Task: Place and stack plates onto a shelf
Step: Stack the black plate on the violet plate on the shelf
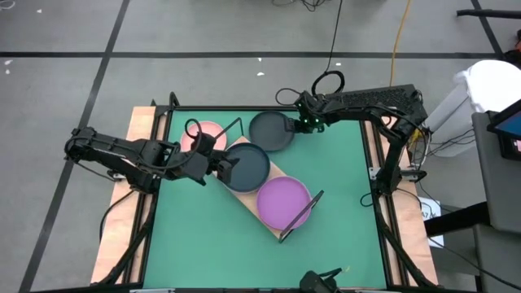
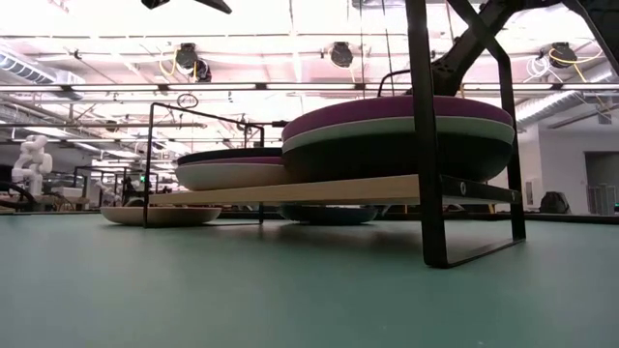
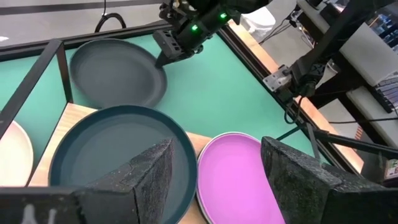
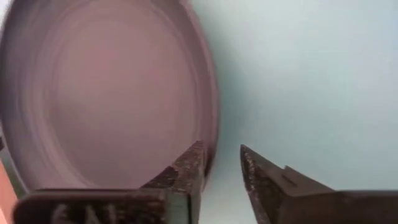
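Dark grey plate (image 1: pixel 271 130) lies on the green table (image 1: pixel 342 203), just beyond the shelf's (image 1: pixel 244 191) far end. Your right gripper (image 1: pixel 303 124) is nearer, fingers closing astride its rim. Left gripper (image 1: pixel 218 165) hovers spread over the shelf's stack.

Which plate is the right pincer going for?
The dark grey plate lying on the green mat beyond the shelf. The right pincer is at its rim; the other dark plate tops a shelf stack.

The green table mat (image 1: pixel 342 203) has the wooden shelf (image 1: pixel 244 194) sitting diagonally on it. A loose dark grey plate (image 1: pixel 270 130) and a pink plate (image 1: pixel 203 134) rest directly on the mat just beside the shelf's far end.
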### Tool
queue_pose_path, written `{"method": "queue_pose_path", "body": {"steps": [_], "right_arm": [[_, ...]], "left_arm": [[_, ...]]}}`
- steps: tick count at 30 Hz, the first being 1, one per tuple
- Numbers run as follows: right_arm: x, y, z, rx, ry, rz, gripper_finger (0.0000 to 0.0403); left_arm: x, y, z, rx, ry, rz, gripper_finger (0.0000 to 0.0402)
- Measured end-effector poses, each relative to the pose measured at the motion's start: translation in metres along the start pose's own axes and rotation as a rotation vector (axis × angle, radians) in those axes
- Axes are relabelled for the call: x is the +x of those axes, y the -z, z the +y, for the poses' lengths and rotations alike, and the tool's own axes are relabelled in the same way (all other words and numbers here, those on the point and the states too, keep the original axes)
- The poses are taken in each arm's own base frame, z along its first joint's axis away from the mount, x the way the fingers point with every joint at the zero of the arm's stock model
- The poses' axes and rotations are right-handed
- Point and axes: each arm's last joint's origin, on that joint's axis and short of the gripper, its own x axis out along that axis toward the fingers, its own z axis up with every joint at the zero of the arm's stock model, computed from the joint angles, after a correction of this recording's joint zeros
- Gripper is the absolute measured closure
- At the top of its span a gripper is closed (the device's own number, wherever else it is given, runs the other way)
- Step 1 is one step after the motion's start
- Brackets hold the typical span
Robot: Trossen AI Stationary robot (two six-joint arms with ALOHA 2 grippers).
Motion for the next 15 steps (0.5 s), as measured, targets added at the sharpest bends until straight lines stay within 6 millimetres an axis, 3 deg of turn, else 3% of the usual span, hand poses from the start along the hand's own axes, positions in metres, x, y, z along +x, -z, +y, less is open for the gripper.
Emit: {"method": "queue_pose_path", "body": {"steps": [8,15], "right_arm": [[0.01,0.012,-0.012,-0.006,-0.054,0.014,0.0394],[0.013,0.014,-0.012,0.001,-0.115,0.029,0.0399]], "left_arm": [[0.0,0.001,0.002,0.036,-0.017,0.011,0.0157],[0.0,0.001,0.002,0.042,-0.017,0.011,0.0157]]}}
